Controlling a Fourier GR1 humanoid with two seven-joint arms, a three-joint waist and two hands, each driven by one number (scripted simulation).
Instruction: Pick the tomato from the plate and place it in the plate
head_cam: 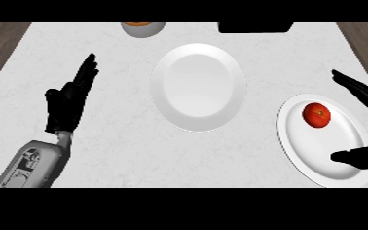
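Note:
A red tomato (pixel 317 115) lies on the white plate (pixel 313 152) at the right side of the counter. A second, empty white plate (pixel 199 86) sits in the middle. My right hand (pixel 350 85) shows only at the right edge: fingers stretch above the tomato's plate and the thumb (pixel 351 157) lies over the plate's lower part, spread apart around the tomato without touching it. My left hand (pixel 69 100) rests open at the left, fingers straight and pointing up, well away from both plates.
A grey bowl with something orange inside (pixel 143 28) stands at the counter's back edge, left of centre. A black object (pixel 255 27) sits at the back edge to the right. Wooden floor shows beyond both side edges.

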